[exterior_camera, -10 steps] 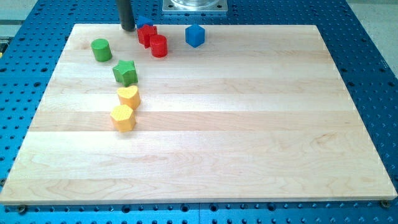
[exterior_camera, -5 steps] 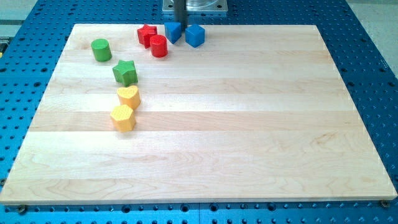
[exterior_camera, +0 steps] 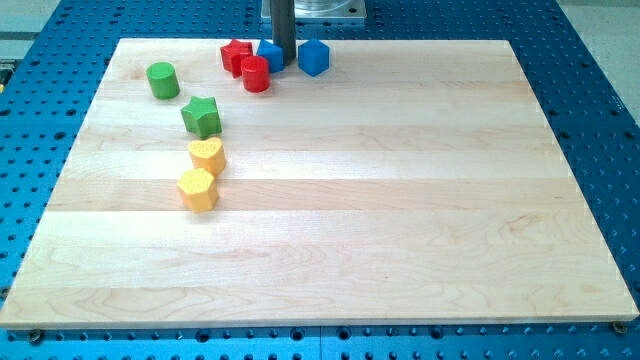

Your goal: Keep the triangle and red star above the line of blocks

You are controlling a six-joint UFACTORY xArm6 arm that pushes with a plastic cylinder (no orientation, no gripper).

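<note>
1. Camera view is showing the wooden tabletop (exterior_camera: pixel 400 200) lying on a blue perforated bench (exterior_camera: pixel 600 110).
2. My tip (exterior_camera: pixel 283 61) is sitting near the view's top edge, at the lower end of the dark rod. It is resting just at 3 o'clock of the blue triangle (exterior_camera: pixel 268 54), apparently touching it.
3. No hand is fitted to this arm, so no open or closed state is showing.
4. The red star (exterior_camera: pixel 236 55) is sitting at 9 o'clock of the blue triangle, close beside it; contact cannot be told.
5. The red cylinder (exterior_camera: pixel 255 74) is standing at 7 o'clock of my tip, just below the triangle and the star.
6. The blue cube (exterior_camera: pixel 313 56) is sitting at 3 o'clock of my tip, slightly apart from it.
7. The green cylinder (exterior_camera: pixel 161 79) is standing well off at 9 o'clock of the red cylinder.
8. The green star (exterior_camera: pixel 201 116), yellow heart (exterior_camera: pixel 207 155) and yellow hexagon (exterior_camera: pixel 197 188) are forming a short column running toward 6 o'clock; the two yellow blocks are nearly touching.
</note>
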